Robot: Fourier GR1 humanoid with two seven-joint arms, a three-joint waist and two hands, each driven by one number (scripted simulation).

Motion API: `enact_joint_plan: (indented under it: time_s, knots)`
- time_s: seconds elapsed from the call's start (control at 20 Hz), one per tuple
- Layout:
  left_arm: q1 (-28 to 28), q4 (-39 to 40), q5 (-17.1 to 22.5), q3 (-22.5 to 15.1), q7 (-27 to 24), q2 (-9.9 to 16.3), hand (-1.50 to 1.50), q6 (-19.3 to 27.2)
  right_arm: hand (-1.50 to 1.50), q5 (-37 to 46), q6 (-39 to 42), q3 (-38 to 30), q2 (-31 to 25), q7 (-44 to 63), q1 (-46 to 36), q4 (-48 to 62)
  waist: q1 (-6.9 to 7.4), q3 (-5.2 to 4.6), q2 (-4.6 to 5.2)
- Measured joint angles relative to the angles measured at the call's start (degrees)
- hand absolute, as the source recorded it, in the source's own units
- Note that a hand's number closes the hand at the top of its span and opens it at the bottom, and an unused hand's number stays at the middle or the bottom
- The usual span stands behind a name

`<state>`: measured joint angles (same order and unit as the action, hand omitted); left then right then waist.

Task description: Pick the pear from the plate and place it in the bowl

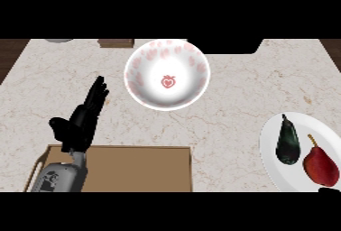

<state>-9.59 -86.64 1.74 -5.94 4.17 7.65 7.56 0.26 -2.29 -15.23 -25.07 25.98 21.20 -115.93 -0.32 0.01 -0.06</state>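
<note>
- Right hand (329, 190) is cut off at the lower right edge; only a dark tip is seen, so whether it is open or closed cannot be told.
- Plate (279, 171) is cropped by the right edge.
- Red pear (321, 167) lies on the plate just above that tip, beside a dark eggplant (288, 140).
- Left hand (83, 122) is held with fingers straight, far left of the pear, holding nothing.
- Bowl (167, 74) sits up and right of the left hand; bare counter (226, 126) is seen between.
- Wooden tray (133, 169) lies just right of the left forearm.

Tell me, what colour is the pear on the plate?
The pear is dark red, seen in the head view.
</note>
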Motion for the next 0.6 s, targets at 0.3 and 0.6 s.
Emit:
enact_joint_plan:
  time_s: [0.3, 0.6]
  knots:
    - [0.69, -1.90, -0.71, 0.85, 1.17, -0.19, 0.00, -0.93, -1.50, 0.91, 1.65, -1.10, 5.15, -1.81, -0.90, 1.78, 0.11, 0.00, 0.01]
    - [1.51, -2.54, -1.94, 0.77, 1.39, -1.49, 0.00, -1.25, -1.50, 1.59, 3.27, -2.24, 8.31, -2.32, -3.81, 5.10, 0.17, 0.00, 0.02]
